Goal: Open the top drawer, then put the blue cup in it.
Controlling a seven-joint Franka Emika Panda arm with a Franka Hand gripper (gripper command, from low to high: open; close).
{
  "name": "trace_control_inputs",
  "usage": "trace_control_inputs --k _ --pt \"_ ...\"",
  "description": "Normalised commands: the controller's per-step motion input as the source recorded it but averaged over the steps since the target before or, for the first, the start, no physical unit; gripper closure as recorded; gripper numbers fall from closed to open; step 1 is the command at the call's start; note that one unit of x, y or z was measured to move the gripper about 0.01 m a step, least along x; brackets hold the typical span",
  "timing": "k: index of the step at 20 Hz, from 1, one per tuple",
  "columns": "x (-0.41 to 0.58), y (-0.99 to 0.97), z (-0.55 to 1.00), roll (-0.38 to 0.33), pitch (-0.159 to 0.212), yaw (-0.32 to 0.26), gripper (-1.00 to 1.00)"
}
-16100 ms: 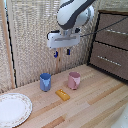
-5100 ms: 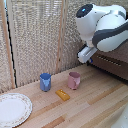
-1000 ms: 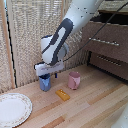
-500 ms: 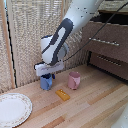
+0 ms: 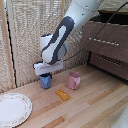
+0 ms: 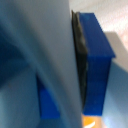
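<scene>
The small blue faceted cup [image 5: 46, 81] stands at the exterior view's left-centre on the wooden table [image 5: 95, 107], and the white gripper [image 5: 46, 74] is lowered onto it; it is clenched on the cup's wall. The pink faceted cup [image 5: 74, 80] stands near.

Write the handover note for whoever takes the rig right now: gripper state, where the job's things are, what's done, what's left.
Gripper: down on the blue cup, fingers astride its rim; the wrist view shows a pad against blue, and the fingers are clenched.
Blue cup: standing on the wooden table, beside the pink cup, with a small orange block in front.
Top drawer: appears pulled out a little from the cabinet; the lower drawer is shut.
Done: drawer seemingly opened, arm at the cup.
Left: lift, carry to the top drawer, release inside.
</scene>
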Motion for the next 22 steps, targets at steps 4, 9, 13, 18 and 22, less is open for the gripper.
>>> trace_control_inputs --k 4,9,13,18,22 --pt "-0.009 0.00 0.92 0.000 -0.018 -0.325 1.00" --pt "-0.006 0.00 0.92 0.000 -0.014 -0.325 1.00" --pt "-0.006 0.00 0.92 0.000 -0.013 -0.326 1.00" --pt "-0.012 0.00 0.93 0.000 -0.013 -0.323 1.00" --pt "-0.021 0.00 0.94 0.000 -0.011 -0.321 1.00"
